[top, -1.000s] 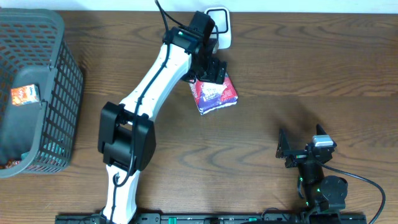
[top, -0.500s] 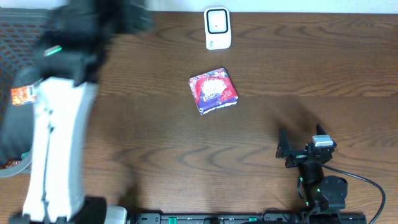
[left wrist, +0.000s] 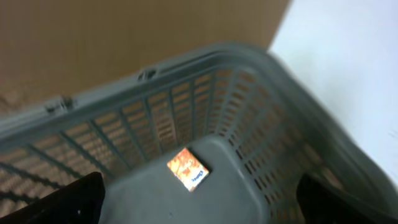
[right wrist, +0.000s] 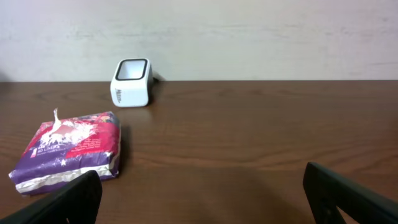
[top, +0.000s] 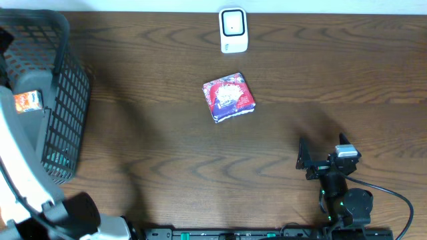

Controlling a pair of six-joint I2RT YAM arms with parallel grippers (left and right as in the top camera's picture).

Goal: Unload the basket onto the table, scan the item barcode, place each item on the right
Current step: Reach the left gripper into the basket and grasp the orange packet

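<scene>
left gripper point(left wrist: 199, 205) is hanging spread wide and empty over the basket point(left wrist: 205, 56), probably lining up on the orange packet point(left wrist: 186, 169) lying on its floor, while right gripper point(right wrist: 202, 199), also gaping and empty, is facing the purple pack point(right wrist: 68, 152) resting near the scanner point(right wrist: 132, 82) on the table point(right wrist: 261, 143).

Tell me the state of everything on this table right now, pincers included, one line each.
Scanner: standing upright, untouched.
Purple packet: lying flat on the table, not held.
Basket: upright, open-topped.
Orange packet: lying on the basket floor.
Left pincer: open, empty, above the basket.
Right pincer: open, empty, apart from the purple packet.
</scene>
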